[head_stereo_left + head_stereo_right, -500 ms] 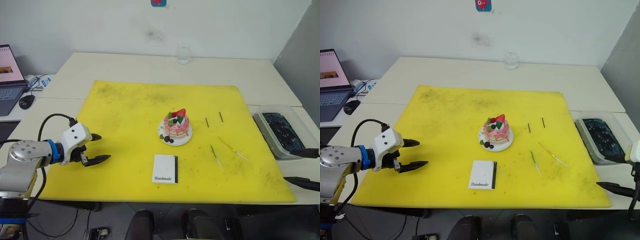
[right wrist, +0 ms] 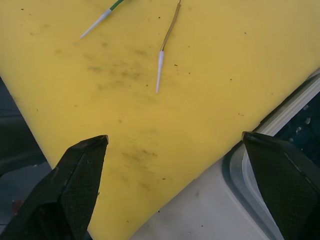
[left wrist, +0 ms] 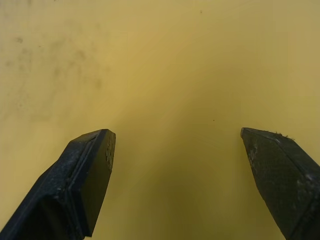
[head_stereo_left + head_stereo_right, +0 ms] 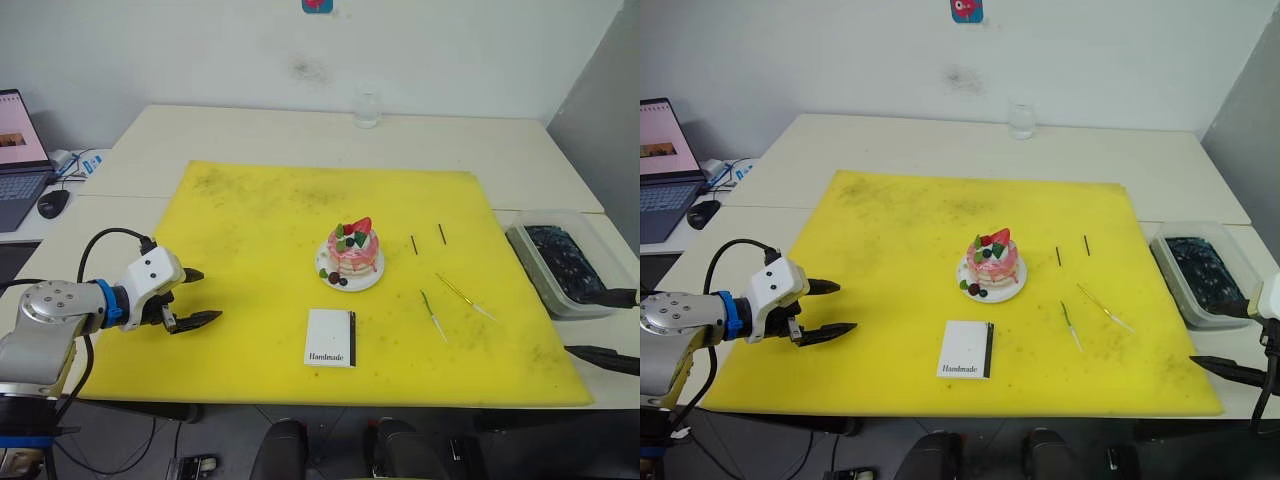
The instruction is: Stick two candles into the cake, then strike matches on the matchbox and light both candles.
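Observation:
The pink cake stands on its white plate in the middle of the yellow mat. In front of it lies the white matchbox. Two dark matches lie to the cake's right. Nearer the mat's front lie two candles, one greenish and one golden; their white tips also show in the right wrist view. My left gripper is open and empty over the mat's left edge. My right gripper is open and empty at the mat's right front corner, to the right of the candles.
A clear tray with dark contents stands right of the mat, just behind the right gripper. A glass stands at the back of the table. A laptop and a mouse sit on the far left.
My right gripper has edged slightly away from the table's front edge. The left gripper and the objects have not moved.

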### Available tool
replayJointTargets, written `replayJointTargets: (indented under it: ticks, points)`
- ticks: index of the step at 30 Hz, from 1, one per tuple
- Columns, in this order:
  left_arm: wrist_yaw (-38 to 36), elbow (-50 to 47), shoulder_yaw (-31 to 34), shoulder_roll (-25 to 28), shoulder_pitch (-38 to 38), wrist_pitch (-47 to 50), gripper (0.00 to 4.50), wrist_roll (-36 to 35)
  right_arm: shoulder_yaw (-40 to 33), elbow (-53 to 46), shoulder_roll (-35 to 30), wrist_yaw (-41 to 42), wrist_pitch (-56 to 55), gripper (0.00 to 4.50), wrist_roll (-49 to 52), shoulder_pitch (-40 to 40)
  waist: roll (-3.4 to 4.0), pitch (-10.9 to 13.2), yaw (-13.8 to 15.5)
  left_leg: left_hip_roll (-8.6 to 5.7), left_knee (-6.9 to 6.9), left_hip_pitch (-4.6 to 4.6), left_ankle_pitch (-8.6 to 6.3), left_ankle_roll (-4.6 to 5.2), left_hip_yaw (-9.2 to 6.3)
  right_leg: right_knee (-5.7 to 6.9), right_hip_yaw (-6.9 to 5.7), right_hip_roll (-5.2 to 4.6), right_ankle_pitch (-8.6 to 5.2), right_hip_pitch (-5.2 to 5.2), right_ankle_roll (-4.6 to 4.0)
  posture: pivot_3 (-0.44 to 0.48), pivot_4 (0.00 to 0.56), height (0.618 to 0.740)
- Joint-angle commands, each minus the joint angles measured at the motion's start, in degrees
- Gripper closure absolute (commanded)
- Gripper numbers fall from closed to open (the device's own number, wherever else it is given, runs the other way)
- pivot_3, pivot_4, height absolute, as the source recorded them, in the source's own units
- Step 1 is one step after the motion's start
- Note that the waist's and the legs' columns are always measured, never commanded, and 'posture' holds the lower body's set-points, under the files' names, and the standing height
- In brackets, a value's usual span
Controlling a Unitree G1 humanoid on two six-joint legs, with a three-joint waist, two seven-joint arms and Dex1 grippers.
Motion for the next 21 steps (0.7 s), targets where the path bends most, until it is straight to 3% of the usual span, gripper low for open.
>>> replayJointTargets:
  ticks: [1,21]
  points:
    - [-0.78,-0.43,1.16,0.13,-0.33,-0.35,0.04,-1.44,-0.21,-1.47,0.04,-0.72,-0.07,0.00,0.36,-1.17,0.00,0.00,0.00,0.00,0.01,0.00,0.00,0.00,0.00,0.00,0.00,0.00,0.00,0.00,0.00,0.000,0.150,0.740]
    - [-1.81,-1.17,5.49,-1.03,5.62,-1.51,0.04,-6.66,2.65,-3.61,1.39,-4.14,3.25,0.00,3.80,-6.67,0.00,0.00,-0.04,0.02,0.03,0.00,0.00,0.00,-0.01,0.03,0.01,0.01,0.02,0.00,0.02,0.000,0.150,0.740]
